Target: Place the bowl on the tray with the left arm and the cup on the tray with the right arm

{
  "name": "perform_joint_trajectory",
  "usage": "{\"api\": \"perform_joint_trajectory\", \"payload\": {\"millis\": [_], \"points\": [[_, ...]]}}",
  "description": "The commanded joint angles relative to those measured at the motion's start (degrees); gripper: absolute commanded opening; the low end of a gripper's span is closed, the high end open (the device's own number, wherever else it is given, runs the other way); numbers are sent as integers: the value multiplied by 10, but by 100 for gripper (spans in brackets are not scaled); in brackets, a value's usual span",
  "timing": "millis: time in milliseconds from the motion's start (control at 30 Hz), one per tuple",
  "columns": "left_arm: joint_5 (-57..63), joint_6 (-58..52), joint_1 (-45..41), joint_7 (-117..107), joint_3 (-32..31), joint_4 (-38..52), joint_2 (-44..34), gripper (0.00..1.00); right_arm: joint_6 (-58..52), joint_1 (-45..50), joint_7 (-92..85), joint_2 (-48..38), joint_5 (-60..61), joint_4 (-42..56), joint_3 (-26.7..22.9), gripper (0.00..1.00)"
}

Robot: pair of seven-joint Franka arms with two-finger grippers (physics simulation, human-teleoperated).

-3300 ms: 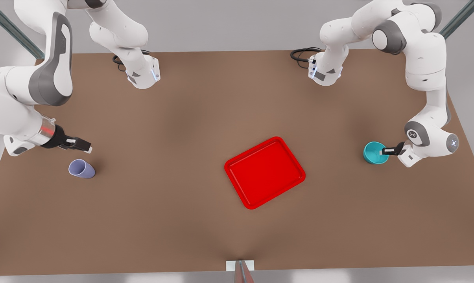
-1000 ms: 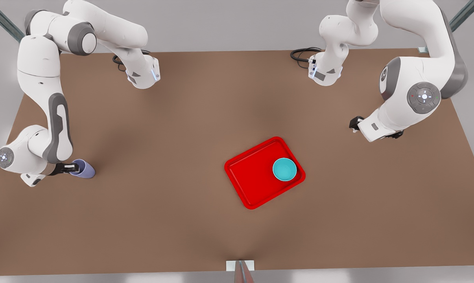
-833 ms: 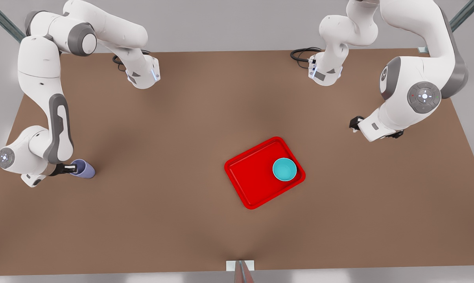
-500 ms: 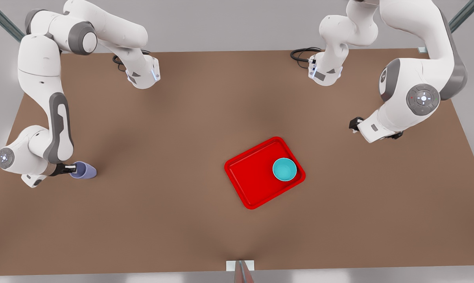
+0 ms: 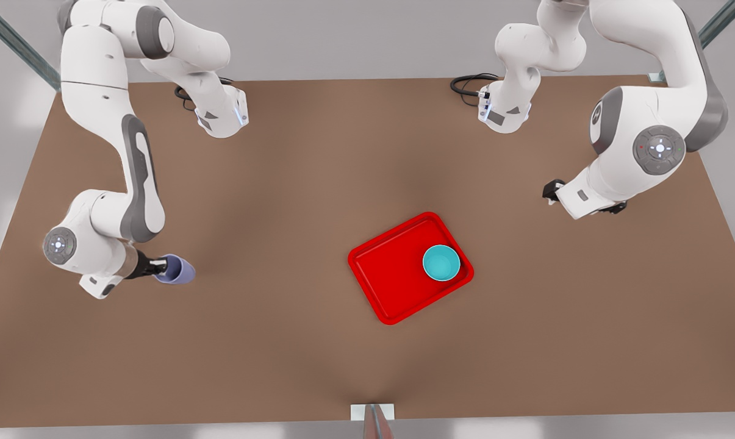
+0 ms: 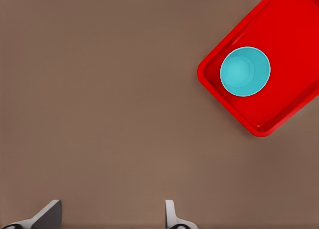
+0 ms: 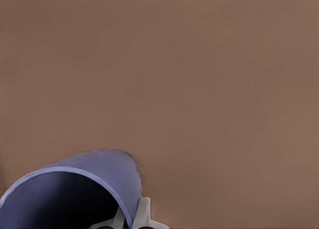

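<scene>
Black two-finger right gripper (image 5: 160,266) is clamped on the rim of the lavender tapered cup (image 5: 177,270), well apart from the bright red rectangular tray (image 5: 382,277). Small teal bowl (image 5: 441,263) sits in that tray's corner. Left gripper (image 6: 107,216), fingers spread, hangs near the tray, holding nothing.

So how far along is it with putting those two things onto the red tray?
About halfway. The teal bowl already sits in the tray, and the left gripper hangs open off to the side, waiting. The right gripper is shut on the rim of the lavender cup, far from the tray on the front view's left. Left: carry the cup over and set it down.
</scene>
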Motion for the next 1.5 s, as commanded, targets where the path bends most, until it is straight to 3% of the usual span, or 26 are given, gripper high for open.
{"api": "perform_joint_trajectory", "payload": {"millis": [0,133,467,833,1100,1300,1467], "points": [[0,0,0,0,0,0,0,100,0,12,2,0,7,1,-6,21],[0,1,0,1,0,0,2,100,-10,67,71,11,10,38,-18,21],[-31,-13,-7,2,-10,23,10,100,-224,145,271,172,51,399,9,21],[-28,-21,-8,-1,-14,23,10,100,-241,233,270,289,84,604,9,21],[-27,-18,-7,-1,-13,23,12,100,-225,283,270,358,85,731,12,21],[-27,-22,-7,-1,-13,23,14,100,-131,318,284,403,84,738,12,21],[-27,-20,-7,-1,-13,23,20,100,-115,332,286,445,83,743,30,21]]}}
